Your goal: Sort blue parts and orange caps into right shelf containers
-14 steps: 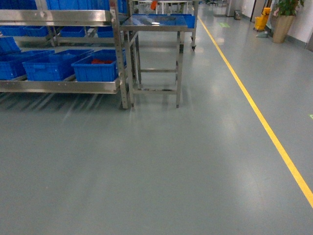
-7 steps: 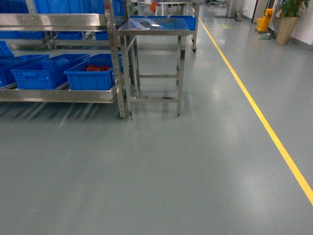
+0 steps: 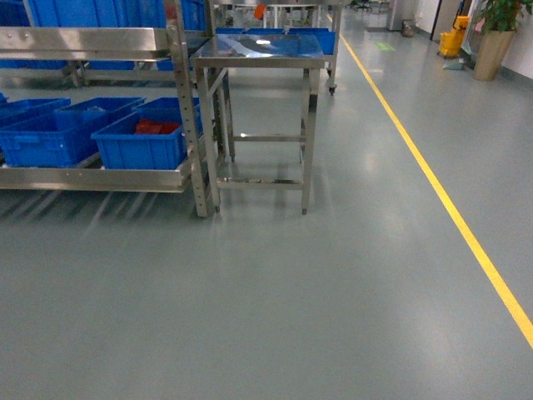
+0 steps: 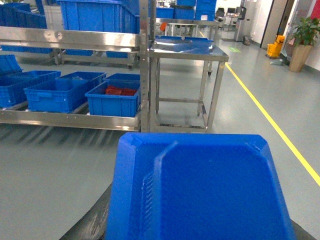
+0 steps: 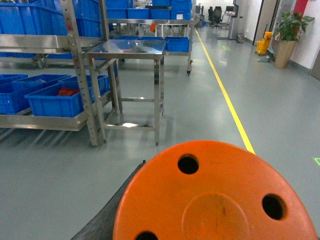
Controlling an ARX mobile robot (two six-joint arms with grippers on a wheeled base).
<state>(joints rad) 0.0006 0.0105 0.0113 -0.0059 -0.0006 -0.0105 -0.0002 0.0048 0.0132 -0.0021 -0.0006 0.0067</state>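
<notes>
Blue crate (image 3: 141,137) on low shelf (image 3: 100,177) holds red parts (image 3: 156,127).

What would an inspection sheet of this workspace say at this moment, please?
Surface: grey floor, yellow line.
Job's things: blue crates on low shelf, the rightmost holding red-orange items; blue part and orange cap close under the wrist cameras.
Clutter: nothing seen.
Grippers: partly in view, left holding the blue part, right the orange cap.
Cables: nothing seen.
Surroundings: steel table beside steel rack; potted plant.
</notes>
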